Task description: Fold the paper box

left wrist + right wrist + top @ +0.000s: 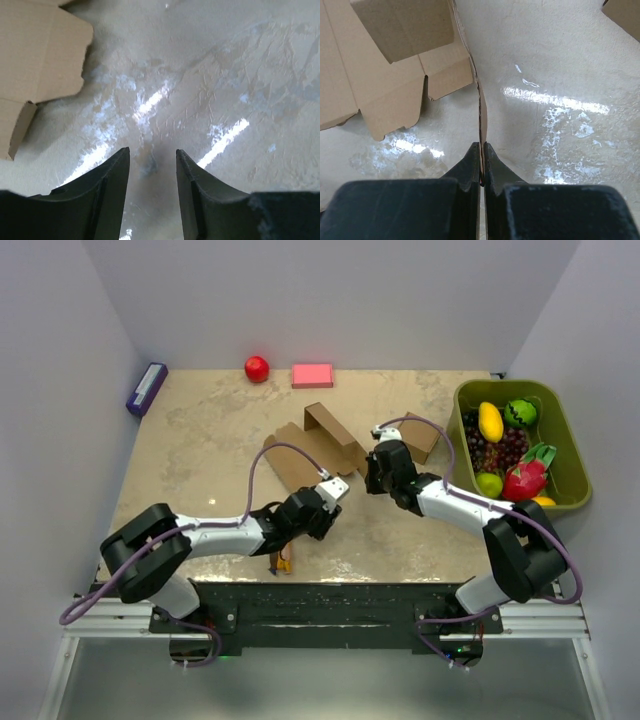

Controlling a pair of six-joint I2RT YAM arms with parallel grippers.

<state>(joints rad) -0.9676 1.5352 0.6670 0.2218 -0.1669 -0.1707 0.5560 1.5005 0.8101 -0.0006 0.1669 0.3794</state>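
The paper box (pixel 300 455) lies mid-tabletop (pixel 200 440). My left hand (pixel 338 488) hangs just in front of it, not touching. My right hand (pixel 372 472) grips its right edge. Right of that sits a smaller box (pixel 420 437), then the basket (pixel 500 385). A ball (pixel 257 368) and a block (pixel 312 375) lie behind.

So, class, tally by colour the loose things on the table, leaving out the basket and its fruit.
Brown: 2, paper box, small box
Red: 1, ball
Pink: 1, block
Purple: 1, packet
Orange: 1, small item
Total: 6
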